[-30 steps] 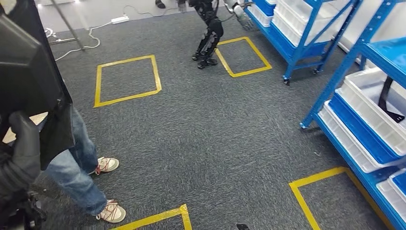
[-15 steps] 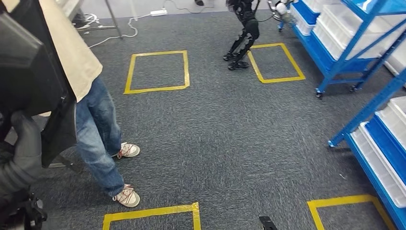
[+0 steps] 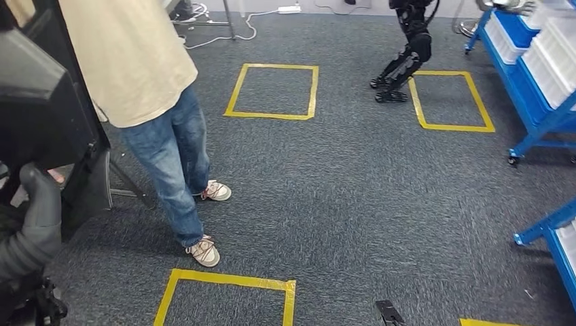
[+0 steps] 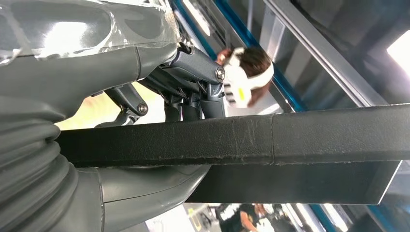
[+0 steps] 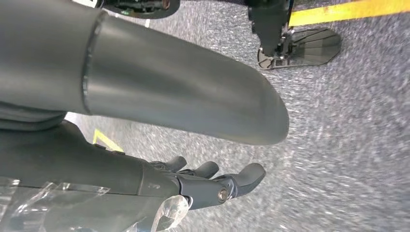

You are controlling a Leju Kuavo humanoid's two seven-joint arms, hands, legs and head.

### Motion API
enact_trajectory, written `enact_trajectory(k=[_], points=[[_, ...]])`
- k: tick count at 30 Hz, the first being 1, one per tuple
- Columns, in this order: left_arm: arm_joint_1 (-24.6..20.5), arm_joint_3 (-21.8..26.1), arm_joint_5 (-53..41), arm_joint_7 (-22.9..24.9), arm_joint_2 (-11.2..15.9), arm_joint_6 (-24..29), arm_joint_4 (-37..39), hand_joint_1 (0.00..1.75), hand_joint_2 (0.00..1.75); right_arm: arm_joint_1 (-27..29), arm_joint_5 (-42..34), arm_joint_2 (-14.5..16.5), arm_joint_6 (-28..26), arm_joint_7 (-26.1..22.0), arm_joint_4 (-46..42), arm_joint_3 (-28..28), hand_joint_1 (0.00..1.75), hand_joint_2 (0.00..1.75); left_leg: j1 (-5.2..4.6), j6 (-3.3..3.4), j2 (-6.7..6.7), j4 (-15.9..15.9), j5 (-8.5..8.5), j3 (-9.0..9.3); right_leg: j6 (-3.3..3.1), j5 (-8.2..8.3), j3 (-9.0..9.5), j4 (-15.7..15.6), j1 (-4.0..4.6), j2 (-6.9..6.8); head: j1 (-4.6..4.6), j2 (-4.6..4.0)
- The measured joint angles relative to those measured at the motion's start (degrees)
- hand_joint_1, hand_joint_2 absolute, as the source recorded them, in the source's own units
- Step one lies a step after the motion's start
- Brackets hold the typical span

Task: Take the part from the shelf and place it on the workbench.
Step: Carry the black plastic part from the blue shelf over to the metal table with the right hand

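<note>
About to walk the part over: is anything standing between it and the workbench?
A person in jeans stands close beside the black part held in the left hand, ahead and to the left. The workbench is mostly out of view, so the rest of the path cannot be judged.

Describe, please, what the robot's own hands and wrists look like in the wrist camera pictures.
The left robot hand has a smooth grey body, a ribbed grey wrist cover, dark metal finger links with silver pivot pins, and clear plastic film taped over its back. The right robot hand has a thick, rounded grey thumb, darker fingers with a silver pivot pin, and crinkled clear film near the wrist.
</note>
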Motion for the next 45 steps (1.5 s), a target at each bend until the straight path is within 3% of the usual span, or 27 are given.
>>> enact_trajectory(k=[1,3,5,7,9,11,12,13,14,16,18,20,22,24,26,27,28,29,31,33,35,36,38,40,42,43,45], points=[[-0.13,0.01,-0.01,0.00,-0.01,-0.03,0.00,1.75,1.75,0.05,0.00,0.08,0.13,0.00,-0.16,0.19,0.00,0.00,-0.71,0.65,1.45,-3.90,1.08,2.14,-0.06,-0.09,0.03,0.01,0.16,-0.60,-0.01,0.00],[-0.29,0.03,-0.01,-0.01,0.00,-0.08,0.01,1.75,1.75,0.21,-0.01,0.28,0.44,0.01,-0.38,0.56,0.00,0.00,-1.67,1.41,2.94,-7.44,1.57,3.85,-0.07,-0.19,0.01,-0.01,0.44,-1.91,-0.02,0.00],[-0.19,0.02,0.01,-0.01,0.01,-0.18,0.02,1.75,1.75,0.21,-0.04,0.42,0.71,0.05,-0.50,0.84,0.00,0.00,-1.37,1.69,1.56,-8.16,1.87,4.07,0.06,-0.47,0.15,-0.07,0.62,-2.99,-0.04,0.00],[-0.23,0.02,0.01,-0.01,0.01,-0.32,0.05,1.75,1.75,0.23,-0.10,0.63,0.85,0.20,-0.54,1.08,0.00,0.00,-0.66,2.11,0.18,-9.03,2.32,4.63,0.42,-2.04,-0.48,2.02,0.55,-0.80,0.03,0.00],[-0.41,-0.07,0.02,-0.01,-0.03,-0.43,0.09,1.75,1.75,0.46,-0.16,0.85,0.89,0.33,-0.54,1.45,0.00,0.00,-0.16,2.34,-1.20,-9.42,2.55,4.97,0.94,-5.30,-3.68,8.94,0.22,2.82,0.13,0.00],[-0.40,-0.30,0.04,0.00,-0.05,-0.57,0.18,1.75,1.75,0.69,-0.22,0.93,0.94,0.43,-0.54,1.81,0.00,0.00,0.12,2.34,-2.79,-9.41,2.59,4.99,1.45,-7.61,-7.58,16.38,-0.22,3.96,0.15,0.00],[-0.37,-0.42,0.05,0.01,-0.05,-0.63,0.23,1.75,1.75,0.74,-0.27,0.96,0.97,0.59,-0.54,1.96,0.00,0.00,0.28,2.30,-3.71,-9.38,2.60,5.03,1.70,-7.25,-8.33,17.47,-0.48,4.03,0.15,0.00],[-0.38,-0.50,0.07,0.01,-0.05,-0.70,0.27,1.75,1.75,0.79,-0.33,0.98,1.01,0.77,-0.54,2.10,0.00,0.00,0.48,2.23,-4.66,-9.31,2.60,5.10,1.98,-5.71,-7.91,16.09,-0.78,4.16,0.14,0.00],[-0.40,-0.54,0.07,0.01,-0.06,-0.75,0.28,1.75,1.75,0.84,-0.40,0.99,1.03,0.96,-0.54,2.22,0.00,0.00,0.74,2.09,-5.57,-9.17,2.53,5.19,2.30,-3.31,-6.45,12.55,-1.13,4.56,0.14,0.00],[-0.56,-0.60,0.07,0.01,-0.06,-0.83,0.29,1.75,1.75,1.01,-0.59,1.22,1.10,1.10,-0.54,2.44,0.00,0.00,1.14,1.46,-7.19,-8.55,2.26,4.90,3.02,0.60,-2.92,4.34,-2.05,7.30,0.15,0.00],[-0.67,-0.63,0.07,0.01,-0.05,-0.98,0.30,1.75,1.75,1.08,-0.77,1.51,1.19,1.11,-0.52,2.62,0.00,0.00,1.35,0.54,-8.57,-7.97,2.37,3.94,2.91,1.34,-1.51,0.70,-2.36,9.28,0.14,0.00],[-0.54,-0.66,0.07,0.05,-0.04,-1.11,0.32,1.75,1.75,0.79,-1.00,1.73,1.28,1.20,-0.52,2.74,0.00,0.00,1.59,-0.22,-9.61,-7.87,2.75,3.12,2.12,1.14,-1.57,0.44,-2.06,8.26,0.09,0.00],[-0.51,-0.66,0.06,0.10,-0.01,-1.19,0.33,1.75,1.75,0.51,-1.20,1.92,1.38,1.29,-0.52,2.78,0.00,0.00,1.49,-0.73,-7.37,-6.05,1.54,2.02,1.44,1.26,-1.55,0.32,-1.95,6.66,-0.03,0.00],[-0.57,-0.66,0.02,0.12,0.02,-1.28,0.34,1.75,1.75,0.55,-1.27,1.98,1.48,1.29,-0.51,2.81,0.00,0.00,1.26,-1.09,-3.79,0.82,-2.05,-1.04,0.88,1.28,-1.53,0.24,-1.72,4.98,-0.14,0.00],[-0.44,-0.69,-0.01,0.20,0.02,-1.42,0.38,1.75,1.75,0.69,-1.34,2.00,1.57,1.29,-0.50,2.86,0.00,0.00,1.26,-1.23,-2.73,9.08,-5.23,-4.69,0.61,1.17,-1.53,0.25,-1.41,3.30,-0.16,0.00],[-0.37,-0.71,-0.02,0.27,0.02,-1.50,0.40,1.75,1.75,0.71,-1.39,2.01,1.60,1.29,-0.50,2.93,0.00,0.00,1.22,-1.16,-2.66,10.86,-5.53,-5.45,0.51,1.10,-1.50,0.25,-1.28,2.51,-0.17,0.00],[-0.33,-0.71,-0.03,0.34,0.02,-1.59,0.41,1.75,1.75,0.67,-1.45,2.04,1.62,1.29,-0.50,3.04,0.00,0.00,1.10,-0.96,-2.58,10.10,-4.74,-4.95,0.43,1.04,-1.43,0.25,-1.14,1.77,-0.17,0.00],[-0.34,-0.70,-0.06,0.39,0.02,-1.65,0.41,1.75,1.75,0.59,-1.51,2.09,1.65,1.29,-0.50,3.15,0.00,0.00,0.85,-0.56,-2.21,6.87,-3.04,-3.24,0.31,0.95,-1.29,0.24,-1.00,1.06,-0.17,0.00],[-0.54,-0.63,-0.12,0.42,0.02,-1.71,0.41,1.75,1.75,0.46,-1.60,2.39,1.69,1.29,-0.50,3.32,0.00,0.00,-0.30,0.82,0.41,-2.36,0.54,1.64,0.15,0.75,-0.93,0.14,-0.74,-0.23,-0.16,0.00],[-0.81,-0.57,-0.20,0.43,0.07,-1.78,0.40,1.75,1.75,0.42,-1.66,2.70,1.76,1.30,-0.50,3.42,0.00,0.00,-1.34,1.90,2.56,-7.72,1.74,4.18,0.21,0.65,-0.80,-0.01,-0.55,-1.47,-0.17,0.00],[-0.77,-0.55,-0.29,0.50,0.20,-1.93,0.39,1.75,1.75,0.23,-1.75,2.91,1.82,1.38,-0.50,3.55,0.00,0.00,-1.51,2.23,1.81,-8.78,1.70,4.39,0.44,0.59,-0.63,-0.25,-0.39,-2.81,-0.19,0.00],[-0.67,-0.52,-0.35,0.54,0.27,-2.00,0.39,1.75,1.75,0.14,-1.78,2.97,1.82,1.48,-0.49,3.61,0.00,0.00,-1.29,2.35,1.07,-9.27,1.93,4.75,0.62,0.27,-0.46,-0.17,-0.40,-2.70,-0.17,0.00],[-0.75,-0.49,-0.50,0.62,0.37,-2.09,0.38,1.75,1.75,0.09,-1.80,3.05,1.83,1.61,-0.47,3.68,0.00,0.00,-0.61,2.75,-0.31,-10.29,2.54,5.62,0.99,-1.77,-1.48,2.74,-0.46,0.08,-0.13,0.00],[-0.77,-0.57,-0.64,0.74,0.36,-2.14,0.37,1.75,1.75,0.24,-1.83,3.11,1.83,1.63,-0.44,3.73,0.00,0.00,-0.18,2.93,-1.64,-10.60,2.82,5.92,1.29,-5.33,-5.22,10.51,-0.60,3.36,-0.04,0.00],[-0.53,-0.70,-0.74,1.04,0.33,-2.24,0.37,1.75,1.75,0.36,-1.86,3.15,1.83,1.68,-0.42,3.78,0.00,0.00,0.00,2.90,-3.24,-10.53,2.85,5.94,1.60,-7.00,-8.71,17.07,-0.77,4.04,0.00,0.00],[-0.45,-0.74,-0.77,1.17,0.33,-2.27,0.37,1.75,1.75,0.38,-1.88,3.15,1.83,1.75,-0.41,3.80,0.00,0.00,0.16,2.83,-4.15,-10.43,2.84,5.95,1.80,-6.15,-8.97,17.15,-0.90,4.11,0.00,0.00],[-0.42,-0.76,-0.81,1.30,0.33,-2.30,0.37,1.75,1.75,0.46,-1.90,3.15,1.83,1.88,-0.38,3.93,0.00,0.00,0.67,2.42,-6.01,-9.95,2.65,5.94,2.43,-1.89,-6.18,10.70,-1.43,4.99,0.00,0.00]])
